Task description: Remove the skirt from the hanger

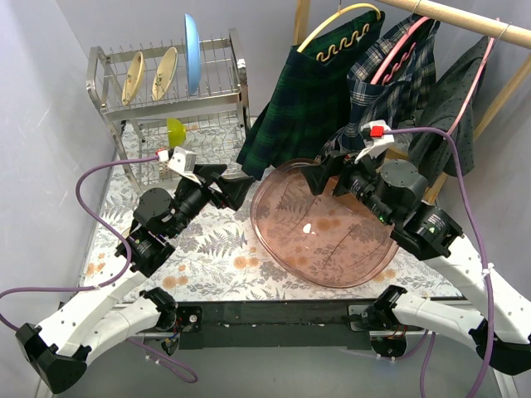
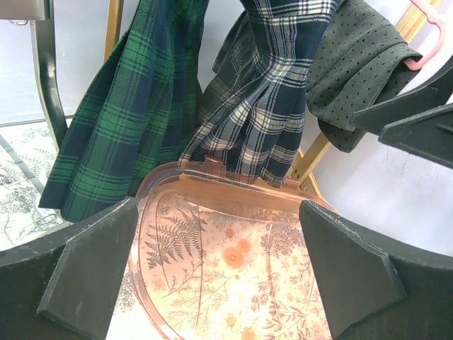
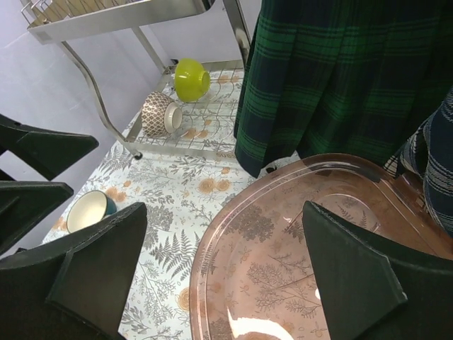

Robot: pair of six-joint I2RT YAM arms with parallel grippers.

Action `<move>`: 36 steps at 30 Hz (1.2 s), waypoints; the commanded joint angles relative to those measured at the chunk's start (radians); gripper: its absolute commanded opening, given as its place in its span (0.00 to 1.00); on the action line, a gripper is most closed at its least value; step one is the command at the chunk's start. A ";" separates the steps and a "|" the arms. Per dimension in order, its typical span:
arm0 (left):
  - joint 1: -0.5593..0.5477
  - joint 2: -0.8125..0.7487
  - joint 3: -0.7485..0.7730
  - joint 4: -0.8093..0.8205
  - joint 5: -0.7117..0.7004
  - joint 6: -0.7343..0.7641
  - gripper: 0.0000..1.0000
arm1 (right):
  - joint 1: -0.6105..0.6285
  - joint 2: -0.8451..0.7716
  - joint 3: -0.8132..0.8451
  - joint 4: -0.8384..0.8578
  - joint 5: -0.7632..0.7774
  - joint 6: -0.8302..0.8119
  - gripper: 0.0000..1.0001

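tray (image 1: 332,249) laid on table (image 1: 211,253), right of centre | rack (image 1: 98,91) stood behind-left of tray | plates (image 1: 166,70) held upright in rack top, bowl (image 1: 176,130) kept on lower shelf | skirts (image 1: 311,104) hung side by side from rail (image 1: 465,18) behind tray
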 commanded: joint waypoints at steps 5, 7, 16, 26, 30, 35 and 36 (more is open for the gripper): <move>0.000 -0.012 -0.007 0.017 0.009 0.006 0.98 | 0.004 -0.037 0.046 0.010 0.070 -0.009 0.98; 0.000 -0.011 -0.007 0.017 0.009 0.007 0.98 | 0.004 -0.037 0.056 0.012 0.079 -0.010 0.98; 0.000 -0.008 -0.009 0.016 0.007 0.010 0.98 | 0.004 0.023 0.243 -0.030 0.279 -0.122 0.88; 0.000 -0.009 -0.009 0.018 0.006 0.012 0.98 | 0.001 0.216 0.556 0.017 0.828 -0.547 0.78; 0.000 -0.008 -0.009 0.018 0.009 0.009 0.98 | -0.075 0.255 0.566 0.188 0.913 -0.752 0.75; 0.000 -0.003 -0.009 0.016 0.007 0.009 0.98 | -0.384 0.382 0.815 -0.162 0.700 -0.545 0.76; 0.000 -0.003 -0.010 0.016 0.007 0.010 0.98 | -0.437 0.403 0.852 -0.314 0.647 -0.492 0.76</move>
